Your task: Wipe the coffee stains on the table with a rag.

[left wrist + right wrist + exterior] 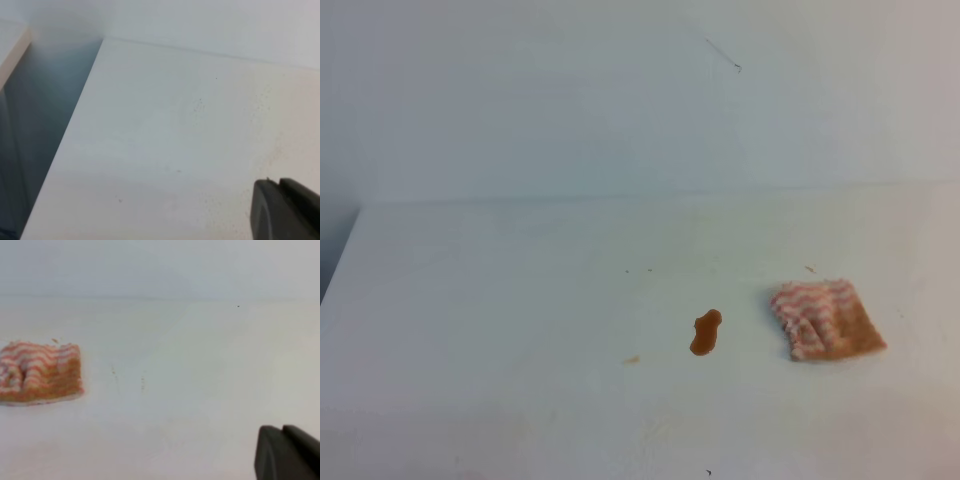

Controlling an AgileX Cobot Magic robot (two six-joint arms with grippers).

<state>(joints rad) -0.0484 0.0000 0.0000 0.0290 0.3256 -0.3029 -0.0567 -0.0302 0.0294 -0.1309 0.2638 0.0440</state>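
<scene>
Both grippers are mostly cut off: only a dark corner of the left gripper [285, 210] shows in its wrist view, so I cannot tell how its jaws stand. The right gripper [286, 452] shows the same dark corner, jaws closed on nothing. No writing is readable anywhere. The coffee stain [706, 331] — a small orange-brown blob — lies on the white table [500, 300], its long axis running near-to-far with a slight tilt. The striped rag [825, 319] (rumpled, tan along one edge) rests apart, to the stain's right.

stains [706, 332]: orange-brown blob | rag [826, 319]: striped, rumpled, right of it | table [500, 300]: white
</scene>
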